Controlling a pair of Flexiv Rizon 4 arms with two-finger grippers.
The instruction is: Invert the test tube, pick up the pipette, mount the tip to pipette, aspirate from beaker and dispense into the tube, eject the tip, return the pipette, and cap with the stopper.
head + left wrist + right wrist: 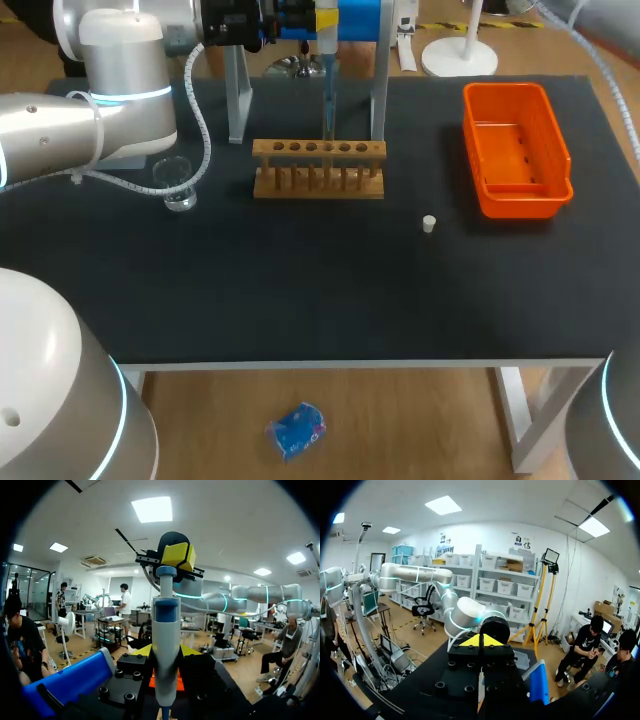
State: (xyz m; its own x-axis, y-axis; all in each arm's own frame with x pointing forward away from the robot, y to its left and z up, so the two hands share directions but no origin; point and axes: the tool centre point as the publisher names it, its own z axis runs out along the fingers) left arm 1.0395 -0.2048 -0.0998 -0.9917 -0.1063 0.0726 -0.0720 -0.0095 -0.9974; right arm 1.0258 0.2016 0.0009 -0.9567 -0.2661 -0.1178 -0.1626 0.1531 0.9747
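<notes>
Two grippers at upright pipette (165, 625) above wooden rack (318, 168): left gripper (166, 652) clamped round its body; right gripper (178, 556) at plunger end, fully closed.

The counter (300, 290) is wearing a matt black covering, faintly cloth-like. The rack (318, 150) is showing bare, pale wood with a smooth finish. The bin (520, 205) is gleaming as glossy orange plastic. The beaker (175, 182) is looking like clear glass or plastic, catching highlights. The pipette (165, 645) is showing smooth white and blue plastic, and the stopper (428, 223) is looking matt white.
</notes>
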